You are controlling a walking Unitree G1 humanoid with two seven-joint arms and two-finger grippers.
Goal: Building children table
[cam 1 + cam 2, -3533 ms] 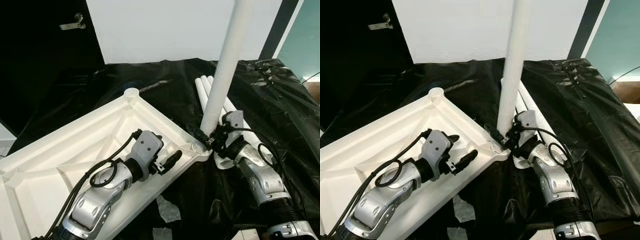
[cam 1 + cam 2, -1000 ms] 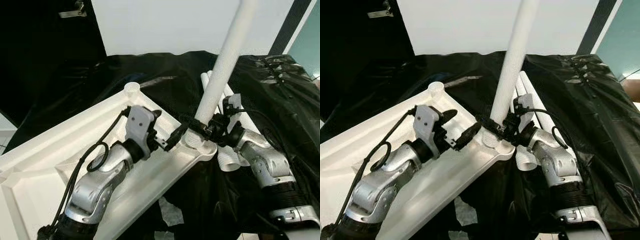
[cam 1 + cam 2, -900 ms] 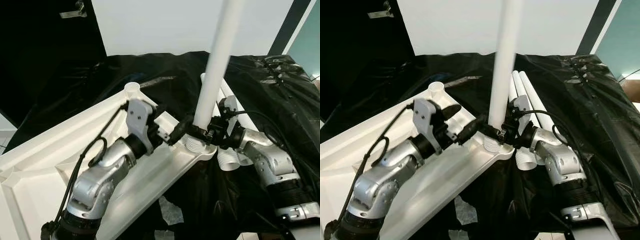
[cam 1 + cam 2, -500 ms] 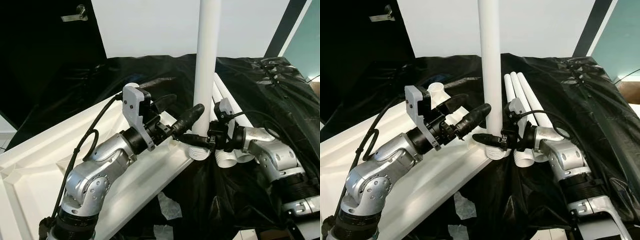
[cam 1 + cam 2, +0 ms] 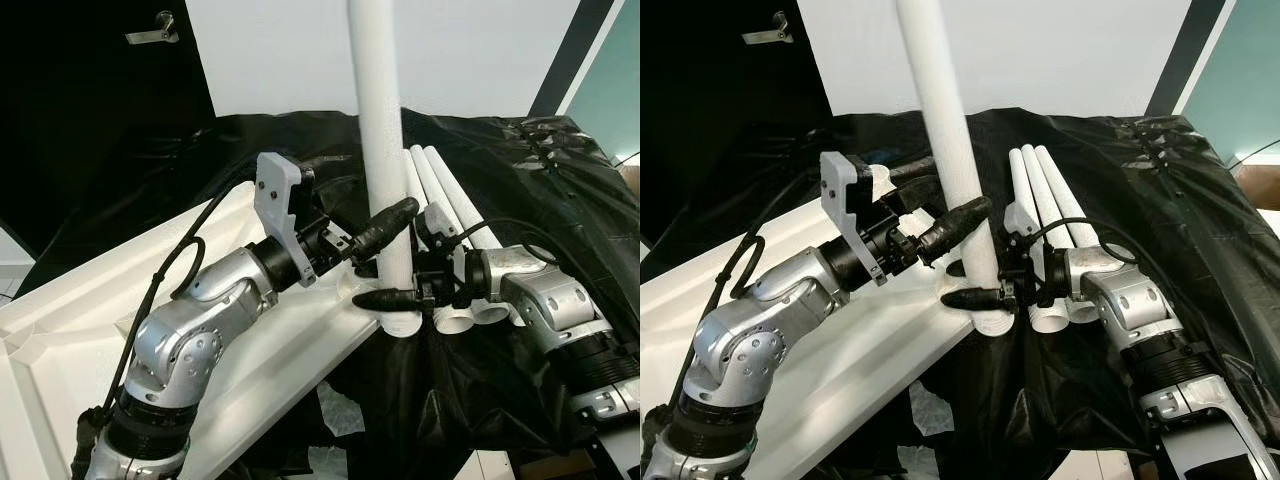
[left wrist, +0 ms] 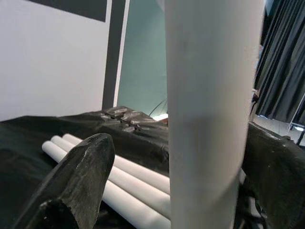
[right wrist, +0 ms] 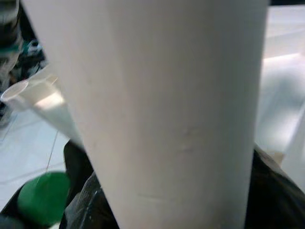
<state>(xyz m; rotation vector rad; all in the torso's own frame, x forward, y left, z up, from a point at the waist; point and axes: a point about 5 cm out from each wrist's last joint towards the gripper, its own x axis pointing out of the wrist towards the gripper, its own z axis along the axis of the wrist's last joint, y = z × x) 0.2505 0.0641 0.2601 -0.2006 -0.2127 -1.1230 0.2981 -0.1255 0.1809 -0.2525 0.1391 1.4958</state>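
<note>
An upturned white table top [image 5: 60, 330] lies tilted on black sheeting. A long white table leg [image 5: 375, 120] is held up out of its near corner socket [image 5: 400, 322], leaning slightly to my left. My right gripper [image 5: 385, 296] is shut on the leg just above its lower end. My left gripper [image 5: 958, 200] reaches over the table top and straddles the leg higher up. In the left wrist view one finger [image 6: 76, 181] stands a little apart from the leg [image 6: 209, 109], so this gripper is open. Three spare legs [image 5: 1040, 180] lie side by side behind the right arm.
Crinkled black plastic sheeting [image 5: 530, 180] covers the work surface. A white wall and a dark door with a handle [image 5: 150, 30] stand behind. White scraps [image 5: 335, 425] lie on the floor below the corner. A green object [image 7: 43, 198] lies on the floor.
The leg swung from leaning right through upright to leaning left, still held by the right gripper. My left gripper lifted off the table top and closed in around the leg.
</note>
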